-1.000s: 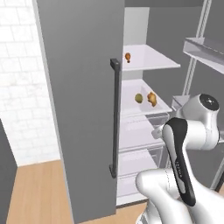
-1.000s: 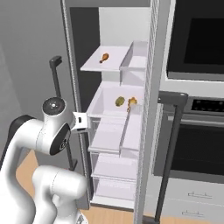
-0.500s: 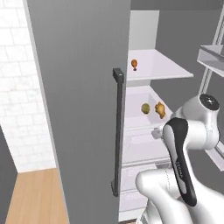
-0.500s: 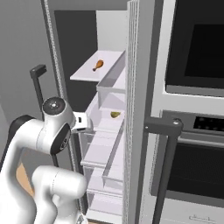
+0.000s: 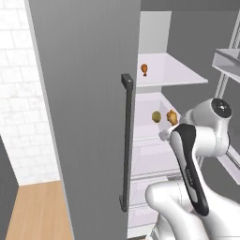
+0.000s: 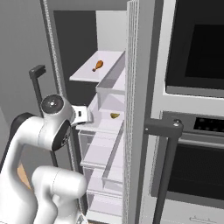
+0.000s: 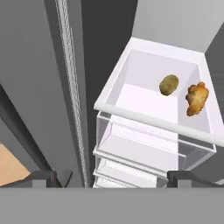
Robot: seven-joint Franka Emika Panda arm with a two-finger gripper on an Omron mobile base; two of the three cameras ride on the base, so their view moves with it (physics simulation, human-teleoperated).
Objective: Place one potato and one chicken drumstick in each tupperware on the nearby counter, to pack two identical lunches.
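Observation:
In the hand view a potato (image 7: 169, 84) and a browned chicken drumstick (image 7: 196, 99) lie side by side in a clear white fridge bin (image 7: 144, 119). My gripper (image 7: 116, 180) is open in front of and below the bin, touching nothing. The left base view shows the same potato (image 5: 156, 116) and drumstick (image 5: 172, 117) just beyond my wrist. A second drumstick (image 5: 144, 69) lies on the shelf above, and the right base view also shows this drumstick (image 6: 98, 66). The tupperware and the counter are out of view.
The open left fridge door with its dark bar handle (image 5: 126, 140) stands close on my left. The right door's edge (image 6: 135, 109) and a wall oven (image 6: 192, 52) with a bar handle (image 6: 164, 127) lie to the right. More drawers (image 7: 131, 153) sit below the bin.
Both base views have shifted and the fridge looks nearer, so the base has moved. The arm has shifted slightly, raising the gripper a little, the gripper stays open, and the food has not moved.

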